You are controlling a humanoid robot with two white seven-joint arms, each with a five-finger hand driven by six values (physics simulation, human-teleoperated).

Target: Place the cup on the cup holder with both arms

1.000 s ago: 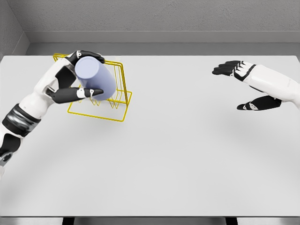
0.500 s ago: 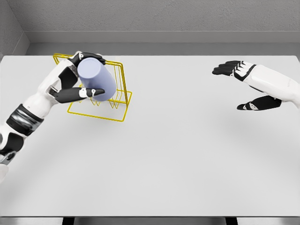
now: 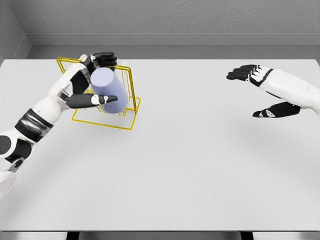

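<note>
Cup: I see the pale lavender cup point(image 3: 111, 90) tilted, its closed end toward my camera, over the yellow wire cup holder point(image 3: 129, 113). It overlaps the holder's upright wires in my view; I can't tell for sure whether it touches them, since the cup covers that spot.

Left hand: my left hand point(image 3: 89, 80) is opening and letting go of the cup. The dark fingers point(image 3: 105, 59) stretch out straight beyond the cup's far upper side, and the thumb point(image 3: 95, 100) lies across its near lower side, so the cup sits loose between them. The white forearm runs from the cup down toward the lower left edge of my view.

Cup holder: the holder stands on the table point(image 3: 190, 170), in its far left part. Its base frame shows below and to the right of the cup; its taller back frame shows above and to the left, partly behind the hand.

Right hand: my right hand point(image 3: 262, 92) is well apart from the holder, far across the table on the other side. Its fingers are spread and hold nothing, the thumb hanging below them. It hovers above the tabletop with a faint shadow beneath.

Table: pale grey and flat under the holder, reaching to a grey wall point(image 3: 175, 20) behind it.
</note>
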